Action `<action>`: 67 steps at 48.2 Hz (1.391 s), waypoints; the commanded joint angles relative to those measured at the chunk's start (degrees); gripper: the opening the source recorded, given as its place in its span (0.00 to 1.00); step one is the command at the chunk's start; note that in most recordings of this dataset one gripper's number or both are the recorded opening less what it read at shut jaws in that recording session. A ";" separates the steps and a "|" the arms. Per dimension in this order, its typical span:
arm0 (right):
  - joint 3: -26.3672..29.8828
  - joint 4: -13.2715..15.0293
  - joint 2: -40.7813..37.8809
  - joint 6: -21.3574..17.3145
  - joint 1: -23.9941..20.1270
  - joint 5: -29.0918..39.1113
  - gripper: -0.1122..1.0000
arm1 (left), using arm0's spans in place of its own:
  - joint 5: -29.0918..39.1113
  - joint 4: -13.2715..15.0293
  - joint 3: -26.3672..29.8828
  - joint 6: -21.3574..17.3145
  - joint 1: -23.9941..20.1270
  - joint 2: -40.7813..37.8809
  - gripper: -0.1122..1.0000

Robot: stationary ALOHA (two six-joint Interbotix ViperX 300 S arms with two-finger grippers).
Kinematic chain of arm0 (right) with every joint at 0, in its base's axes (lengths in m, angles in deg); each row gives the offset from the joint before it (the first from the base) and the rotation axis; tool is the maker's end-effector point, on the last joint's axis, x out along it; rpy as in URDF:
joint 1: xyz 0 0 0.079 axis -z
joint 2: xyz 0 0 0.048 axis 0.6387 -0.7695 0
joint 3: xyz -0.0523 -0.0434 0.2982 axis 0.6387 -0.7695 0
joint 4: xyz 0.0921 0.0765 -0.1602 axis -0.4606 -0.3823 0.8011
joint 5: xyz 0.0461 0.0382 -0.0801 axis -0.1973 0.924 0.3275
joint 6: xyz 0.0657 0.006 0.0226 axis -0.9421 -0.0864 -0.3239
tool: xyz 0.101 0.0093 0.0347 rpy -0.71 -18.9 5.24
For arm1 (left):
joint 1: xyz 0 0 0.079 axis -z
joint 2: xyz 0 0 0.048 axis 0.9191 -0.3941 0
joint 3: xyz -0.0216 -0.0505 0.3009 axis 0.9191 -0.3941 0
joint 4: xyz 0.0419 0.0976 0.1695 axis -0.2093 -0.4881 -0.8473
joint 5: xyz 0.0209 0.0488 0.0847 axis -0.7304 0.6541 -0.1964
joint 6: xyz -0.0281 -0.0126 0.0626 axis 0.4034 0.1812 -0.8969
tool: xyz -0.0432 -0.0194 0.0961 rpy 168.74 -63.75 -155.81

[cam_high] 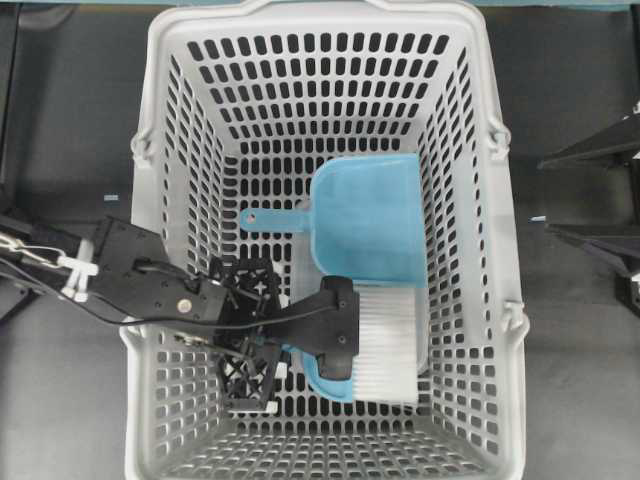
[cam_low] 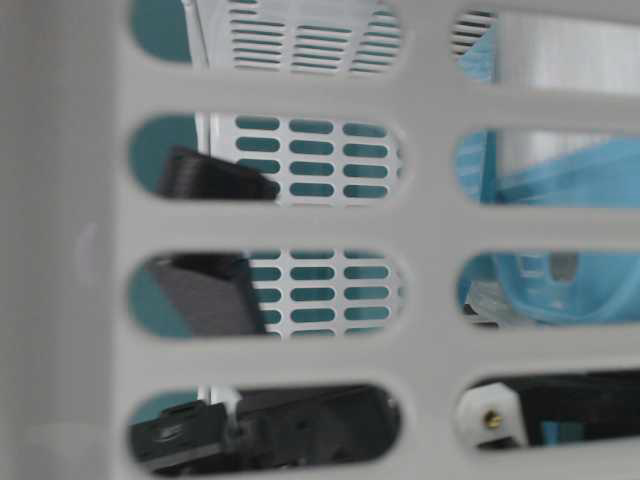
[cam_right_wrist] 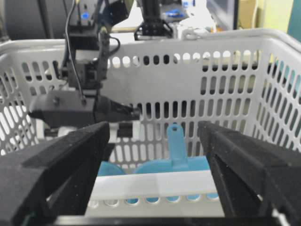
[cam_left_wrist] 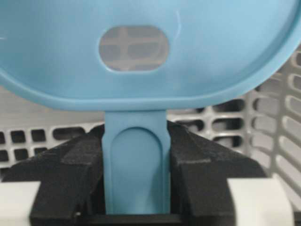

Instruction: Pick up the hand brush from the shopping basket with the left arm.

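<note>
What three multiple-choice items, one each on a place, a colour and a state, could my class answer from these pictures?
1. Where does the dustpan lie?
A. on the table outside the basket
B. inside the shopping basket, next to the hand brush
C. in the right pincer

2. What colour are the hand brush's bristles?
A. black
B. blue
C. white

3. How does the left pincer stand?
A. closed around the brush's thin handle
B. wide open above the basket
C. shut on the dustpan

Answers:
1 B: the dustpan rests on the floor of the shopping basket, by the hand brush.
2 C: the bristle block shows white.
3 A: the left pincer has its fingers against both sides of the handle.
</note>
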 commanded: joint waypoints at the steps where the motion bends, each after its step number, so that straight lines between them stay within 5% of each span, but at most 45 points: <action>1: 0.35 -0.18 -0.35 -0.09 0.00 -0.26 0.77 | 0.18 -0.18 2.02 -0.09 0.35 2.46 0.31; 10: 0.09 -0.18 -0.35 -0.18 0.09 -0.26 0.77 | 6.94 -0.18 8.35 -0.18 0.26 5.80 0.31; 24: 0.09 -0.18 -0.26 -0.79 0.09 -0.35 0.77 | 31.99 -0.18 28.13 0.00 -0.70 8.09 0.31; 33: 0.09 -0.18 -0.09 -0.79 0.09 -0.35 0.77 | 40.52 -0.26 36.21 -0.09 -0.79 6.42 0.31; 67: 0.18 -0.18 -0.09 -0.79 0.09 -0.26 0.77 | 40.61 -0.18 35.51 -0.09 -0.53 5.10 0.31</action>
